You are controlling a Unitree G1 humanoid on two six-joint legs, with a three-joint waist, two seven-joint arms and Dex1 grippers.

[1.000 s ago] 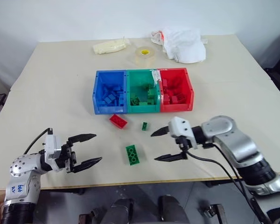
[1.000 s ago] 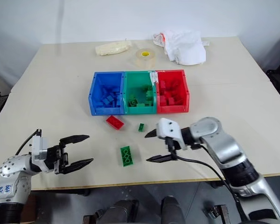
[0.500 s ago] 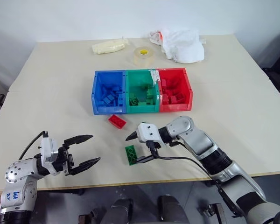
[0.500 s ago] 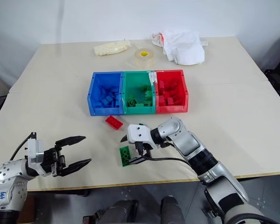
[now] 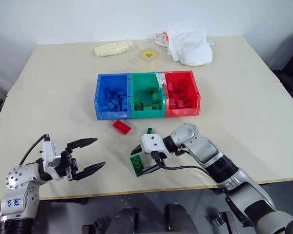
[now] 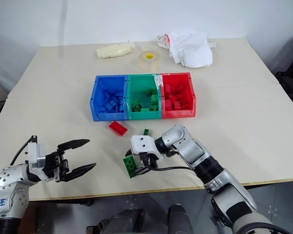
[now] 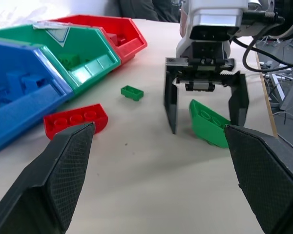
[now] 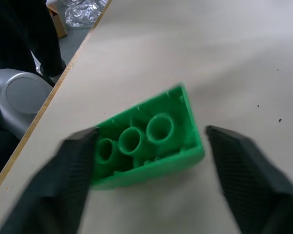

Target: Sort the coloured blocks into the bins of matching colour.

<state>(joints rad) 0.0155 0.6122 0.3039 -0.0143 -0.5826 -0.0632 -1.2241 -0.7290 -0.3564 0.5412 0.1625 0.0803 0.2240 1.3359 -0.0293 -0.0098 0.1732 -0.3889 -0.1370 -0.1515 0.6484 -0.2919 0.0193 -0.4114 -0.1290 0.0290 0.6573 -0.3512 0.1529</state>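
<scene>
Right gripper (image 5: 142,158) sits low near the table's front edge, its two black fingers standing either side of the large green brick (image 5: 136,164). The brick is tipped up on one edge (hollow underside facing the right wrist camera). One finger touches the brick's end; whether the other touches it cannot be told. The jaws are partly closed around it, and a firm hold cannot be confirmed.

Left gripper (image 5: 86,155) hangs at the front left corner of the table (image 5: 53,87), jaws wide apart and empty, well clear of every brick.

Loose bricks on the table: a red brick (image 5: 122,126) lies flat just in front of the seam between the blue and green bins; a small green brick (image 5: 149,130) lies in front of the green bin, near the right gripper's white housing, apart from the large one.

Bins stand joined in a row at the table's middle: blue bin (image 5: 100,92) on the left, green bin (image 5: 147,80) in the centre, red bin (image 5: 195,95) on the right. Each holds bricks of its own colour.

Along the far edge: a pale bag (image 5: 113,48), a tape roll (image 5: 149,57) and a crumpled white bag (image 5: 188,45), all well apart from the bins
</scene>
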